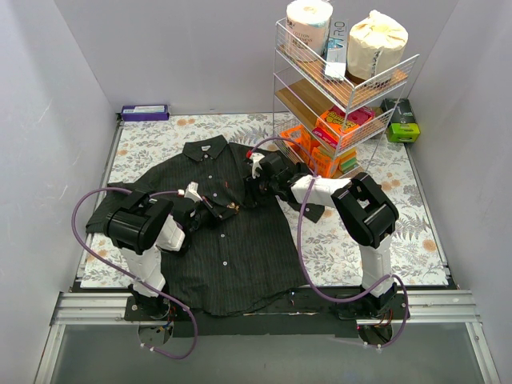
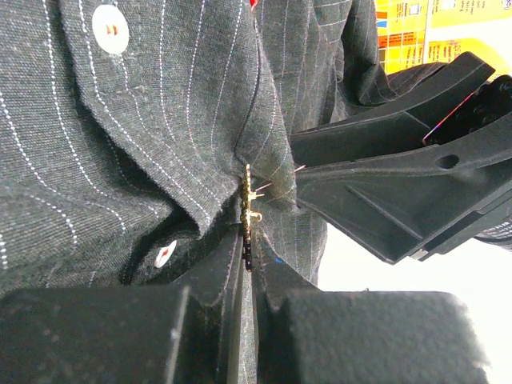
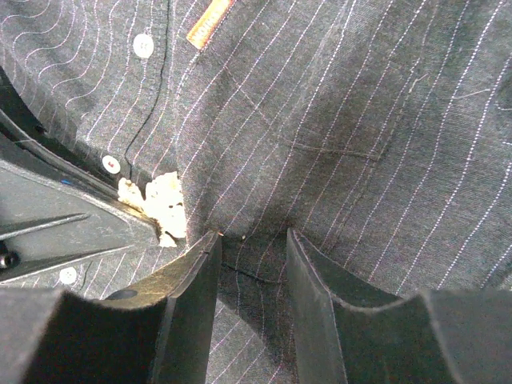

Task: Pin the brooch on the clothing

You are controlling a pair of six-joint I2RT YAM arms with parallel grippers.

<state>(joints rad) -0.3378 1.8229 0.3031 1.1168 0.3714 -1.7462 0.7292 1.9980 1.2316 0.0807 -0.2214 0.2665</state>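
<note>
The golden brooch (image 2: 250,204) is clamped by the jaws of the left gripper (image 2: 248,240) against the pinstriped shirt (image 3: 360,104), whose raised fold is between the open jaws of the right gripper (image 3: 252,248).

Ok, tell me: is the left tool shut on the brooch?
Yes, the left tool is clamped shut on the golden brooch, seen edge-on at its tip.

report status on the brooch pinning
left gripper shut on brooch, against shirt. right gripper astride a shirt fold, grip unclear. no obstruction seen.
</note>
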